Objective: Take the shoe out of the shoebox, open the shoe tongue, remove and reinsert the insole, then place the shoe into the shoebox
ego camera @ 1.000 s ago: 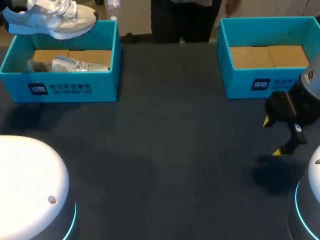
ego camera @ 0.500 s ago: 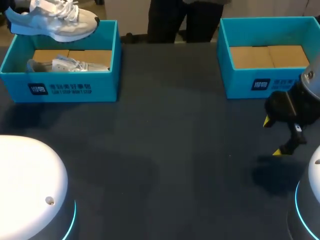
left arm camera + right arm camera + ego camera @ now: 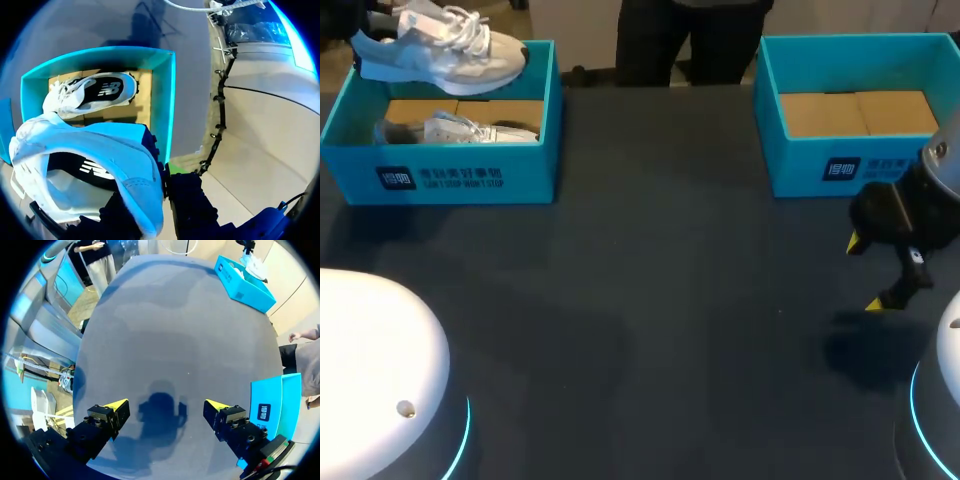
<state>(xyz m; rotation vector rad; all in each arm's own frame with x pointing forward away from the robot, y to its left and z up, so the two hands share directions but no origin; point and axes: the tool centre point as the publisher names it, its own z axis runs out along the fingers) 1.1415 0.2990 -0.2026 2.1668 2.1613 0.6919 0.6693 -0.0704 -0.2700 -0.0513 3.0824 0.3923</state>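
A white sneaker hangs above the back of the left teal shoebox, toe pointing right. In the left wrist view my left gripper is shut on the sneaker at its heel collar, and the yellow tips are hidden. A second sneaker lies on its side inside that box, under the held one, its laces and side showing. My right gripper stands open well above the bare table at the right, nothing between its fingers.
A second teal shoebox stands at the back right, only its cardboard floor showing, just behind my right gripper. It also shows beside the gripper in the right wrist view. White rounded arm bases fill the near corners.
The held sneaker has shifted a little to the right and slightly lower over the left shoebox. My right arm has stayed still.
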